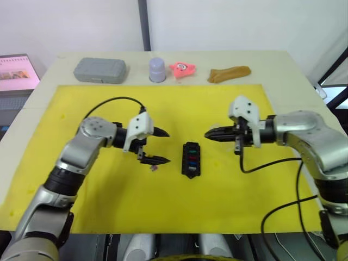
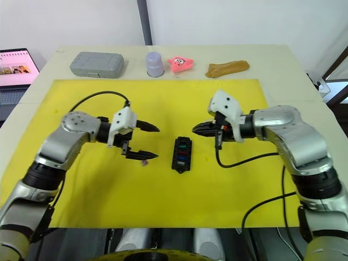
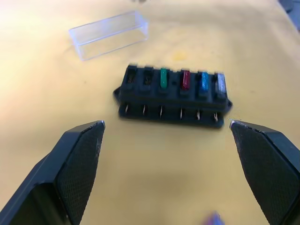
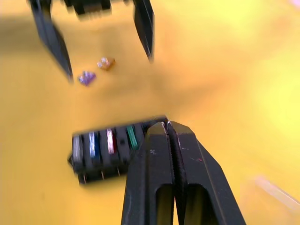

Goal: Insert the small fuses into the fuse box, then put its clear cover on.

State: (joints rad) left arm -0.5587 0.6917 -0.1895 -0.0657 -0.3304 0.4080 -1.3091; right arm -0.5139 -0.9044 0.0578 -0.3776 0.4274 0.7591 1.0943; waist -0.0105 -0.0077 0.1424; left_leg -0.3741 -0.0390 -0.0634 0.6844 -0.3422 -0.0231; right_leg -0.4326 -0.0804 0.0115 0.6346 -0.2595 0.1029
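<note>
Sitting in the middle of the yellow mat [image 1: 228, 212], the fuse box [image 1: 191, 159] holds green, red, blue and grey fuses. The left gripper [image 1: 157, 146] waits wide open and empty beside it. The right gripper [image 1: 211, 134] is pressed closed, maybe empty. The clear cover [image 3: 109, 34] lies near the box.

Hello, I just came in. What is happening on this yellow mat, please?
A two-armed robot is loading small translucent blade fuses into a small black rectangular plastic fuse box lying on the yellow mat. Four fuses, green, red, blue and grey, already sit in its slots; two slots look empty. A purple fuse and an orange fuse lie loose on the mat near the open left tool. The right tool is shut and hovers beside the box. The transparent rectangular plastic cover lies apart on the mat.
</note>
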